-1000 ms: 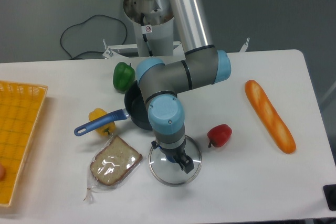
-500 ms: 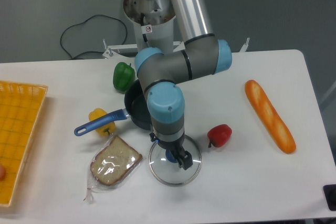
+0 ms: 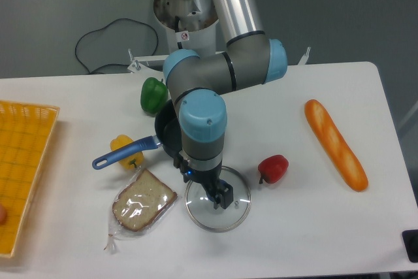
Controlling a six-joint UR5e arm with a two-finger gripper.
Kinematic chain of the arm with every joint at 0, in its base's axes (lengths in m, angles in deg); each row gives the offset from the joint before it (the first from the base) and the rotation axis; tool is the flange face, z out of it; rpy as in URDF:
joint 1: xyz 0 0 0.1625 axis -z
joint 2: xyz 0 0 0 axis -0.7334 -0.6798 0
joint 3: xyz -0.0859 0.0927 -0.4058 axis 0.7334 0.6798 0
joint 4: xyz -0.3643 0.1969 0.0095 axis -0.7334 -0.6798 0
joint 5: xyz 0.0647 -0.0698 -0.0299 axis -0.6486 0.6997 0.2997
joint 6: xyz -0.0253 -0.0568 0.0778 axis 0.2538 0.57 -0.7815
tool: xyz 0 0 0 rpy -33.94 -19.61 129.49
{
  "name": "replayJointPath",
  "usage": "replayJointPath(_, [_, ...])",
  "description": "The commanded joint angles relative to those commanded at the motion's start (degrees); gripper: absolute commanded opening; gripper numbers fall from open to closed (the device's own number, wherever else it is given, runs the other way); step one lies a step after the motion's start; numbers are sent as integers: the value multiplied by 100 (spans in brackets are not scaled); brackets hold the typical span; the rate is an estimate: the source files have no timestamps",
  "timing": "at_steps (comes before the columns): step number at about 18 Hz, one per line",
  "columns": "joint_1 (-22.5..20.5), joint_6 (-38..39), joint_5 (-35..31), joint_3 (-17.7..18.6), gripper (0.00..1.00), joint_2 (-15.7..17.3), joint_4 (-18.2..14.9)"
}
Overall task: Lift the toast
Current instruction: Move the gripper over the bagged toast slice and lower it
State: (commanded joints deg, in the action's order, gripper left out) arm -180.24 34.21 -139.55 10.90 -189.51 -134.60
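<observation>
Half the gripper (image 3: 220, 196) is hidden by its wrist, but its jaws are open. The bagged toast (image 3: 144, 200) lies near the table's (image 3: 313, 227) front edge, seemingly angled toward the back-right.

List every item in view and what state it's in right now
toast: bagged, flat on table, untouched
tool: above glass lid, open
glass lid: flat on table
pan: upright, partly hidden by arm
baguette: lying on table
basket: at left edge
</observation>
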Motion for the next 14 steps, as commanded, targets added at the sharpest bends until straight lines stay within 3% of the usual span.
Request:
replayJointPath(8, [343,1518,167,-70,100,-79,9])
replayJointPath(14, [668,2250,159,-255,100,-422,61])
